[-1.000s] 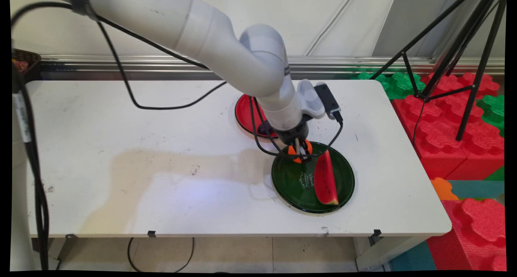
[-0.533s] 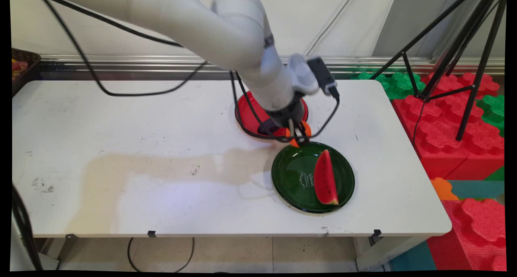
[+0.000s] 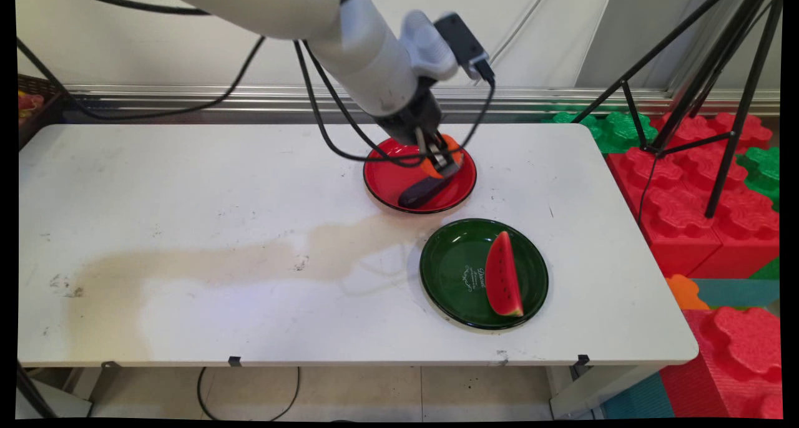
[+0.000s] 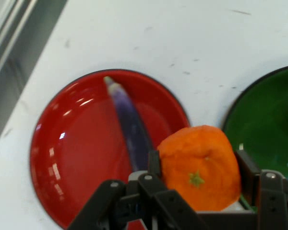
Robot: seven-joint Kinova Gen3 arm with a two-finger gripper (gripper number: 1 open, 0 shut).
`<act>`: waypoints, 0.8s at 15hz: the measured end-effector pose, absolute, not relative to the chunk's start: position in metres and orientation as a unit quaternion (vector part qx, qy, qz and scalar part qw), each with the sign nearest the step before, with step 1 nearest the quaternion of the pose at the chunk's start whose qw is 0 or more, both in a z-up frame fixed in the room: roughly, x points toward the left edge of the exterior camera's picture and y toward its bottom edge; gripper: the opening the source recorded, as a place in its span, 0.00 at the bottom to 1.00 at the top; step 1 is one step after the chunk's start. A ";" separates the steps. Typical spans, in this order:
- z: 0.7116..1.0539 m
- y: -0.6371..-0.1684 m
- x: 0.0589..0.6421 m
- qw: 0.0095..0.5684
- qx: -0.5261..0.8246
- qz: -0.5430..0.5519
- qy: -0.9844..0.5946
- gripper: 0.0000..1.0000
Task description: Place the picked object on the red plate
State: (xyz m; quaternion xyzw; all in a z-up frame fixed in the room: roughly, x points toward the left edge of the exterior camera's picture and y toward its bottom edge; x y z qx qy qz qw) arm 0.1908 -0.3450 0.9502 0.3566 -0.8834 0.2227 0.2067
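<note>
Hand view: tool [image 4: 198, 179] grips an orange [image 4: 199, 165] above red plate [image 4: 62, 153] holding an eggplant [image 4: 129, 124]; green plate [image 4: 259, 120] nearby.

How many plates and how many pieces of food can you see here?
Plates: 2, red plate and green plate
Food: 3, orange held in the gripper, eggplant, watermelon slice
Total: 5
</note>
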 end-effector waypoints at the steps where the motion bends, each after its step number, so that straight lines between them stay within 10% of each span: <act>1: 0.953 -0.346 0.194 0.206 0.360 0.226 -0.881 0.00; 12: 0.934 -0.423 0.224 0.182 0.425 0.256 -0.849 0.00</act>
